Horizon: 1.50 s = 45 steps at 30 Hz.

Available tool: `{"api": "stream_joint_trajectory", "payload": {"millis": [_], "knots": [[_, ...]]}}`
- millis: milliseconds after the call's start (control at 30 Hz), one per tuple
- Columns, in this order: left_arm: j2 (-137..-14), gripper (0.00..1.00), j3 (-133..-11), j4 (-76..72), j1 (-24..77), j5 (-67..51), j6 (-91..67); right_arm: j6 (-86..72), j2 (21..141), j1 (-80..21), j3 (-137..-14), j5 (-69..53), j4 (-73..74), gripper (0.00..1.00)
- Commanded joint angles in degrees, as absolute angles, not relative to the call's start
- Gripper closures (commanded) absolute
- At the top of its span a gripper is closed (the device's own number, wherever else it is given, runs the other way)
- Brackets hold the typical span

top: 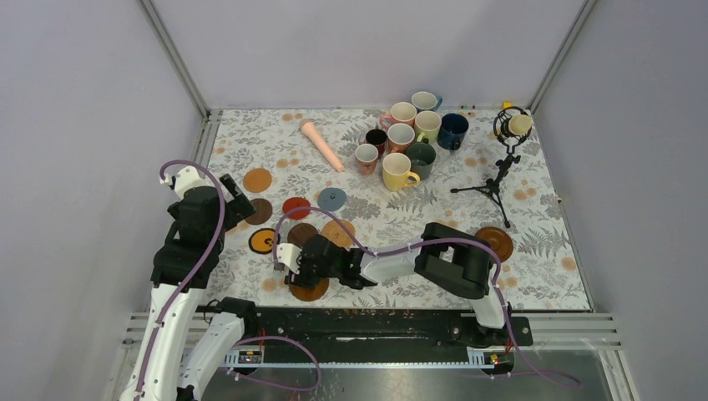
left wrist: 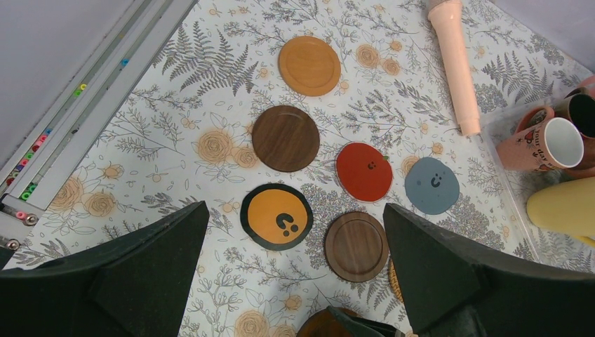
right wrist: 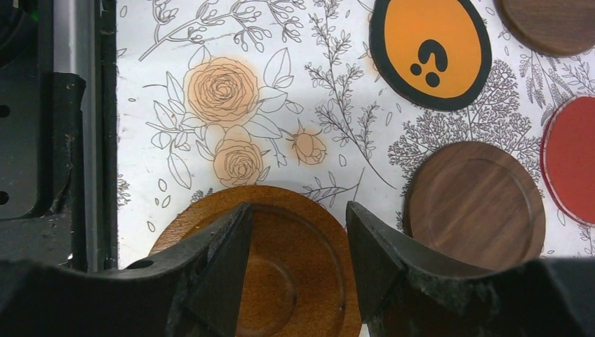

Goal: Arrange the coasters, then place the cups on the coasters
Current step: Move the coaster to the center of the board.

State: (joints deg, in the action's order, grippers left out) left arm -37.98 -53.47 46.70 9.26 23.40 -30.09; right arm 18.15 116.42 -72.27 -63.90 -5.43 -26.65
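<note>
Right gripper [right wrist: 298,214]: jaws part-way apart, tips low over the red-brown coaster [right wrist: 295,281] at the near edge, clamping nothing.
Left gripper [left wrist: 295,206]: jaws wide apart, hanging above the left-hand coasters.
Coasters there: yellow coaster [left wrist: 276,216], dark brown coaster [left wrist: 285,138], red coaster [left wrist: 364,170], grey-blue coaster [left wrist: 431,185], all flat on the worktop [top: 392,217].
Cups [top: 409,142]: clustered at the far side, well apart from the coasters.

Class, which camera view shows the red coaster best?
The left wrist view: the red coaster lies whole and close, its printed face clear. The top view shows it small; the right wrist view cuts it off.
</note>
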Motion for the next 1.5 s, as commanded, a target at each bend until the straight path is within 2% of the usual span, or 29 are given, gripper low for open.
{"api": "stream_joint_trajectory", "payload": {"millis": [0,867,1200,1300,1467], "knots": [[-37.8,0.01,-54.8,45.1,9.1,24.9,-30.4,18.7,117.7,-70.6,-63.7,-4.3,-26.6,0.41],[-38.5,0.01,-54.8,44.9,9.1,24.6,-30.8,19.4,116.2,-66.4,-63.2,-1.0,-24.1,0.45],[-40.1,0.01,-54.5,44.6,9.1,23.7,-31.1,16.3,103.0,-67.1,-61.8,-11.4,-20.3,0.42],[-40.1,0.01,-54.5,44.7,9.1,23.9,-31.1,8.7,97.0,-67.1,-58.7,-5.8,-21.1,0.42],[-39.6,0.01,-54.4,44.4,9.1,23.3,-31.3,-11.9,87.0,-67.1,-53.7,19.5,-10.4,0.41]]}}
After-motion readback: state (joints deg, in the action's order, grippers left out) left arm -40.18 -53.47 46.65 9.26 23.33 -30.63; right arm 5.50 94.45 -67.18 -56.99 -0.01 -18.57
